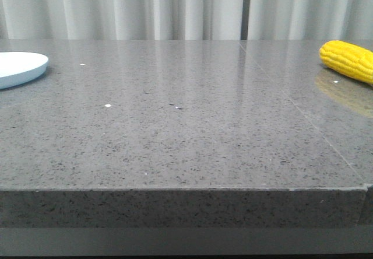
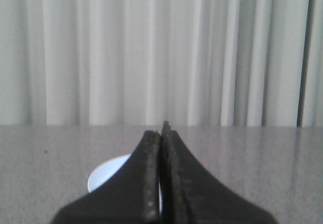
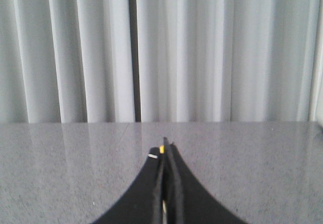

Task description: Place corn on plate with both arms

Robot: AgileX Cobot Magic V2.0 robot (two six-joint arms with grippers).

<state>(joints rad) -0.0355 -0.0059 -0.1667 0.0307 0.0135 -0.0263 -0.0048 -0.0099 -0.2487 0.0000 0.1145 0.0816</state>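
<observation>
Corn far right on counter, plate far left — well apart. Right fingers nearer the corn; left fingers pressed together too (both empty), plate just beyond them.

- The plate sits at the far left edge of the grey speckled table, partly cut off.
- The corn lies at the far right edge, well apart from it.
- White curtains hang behind.
</observation>
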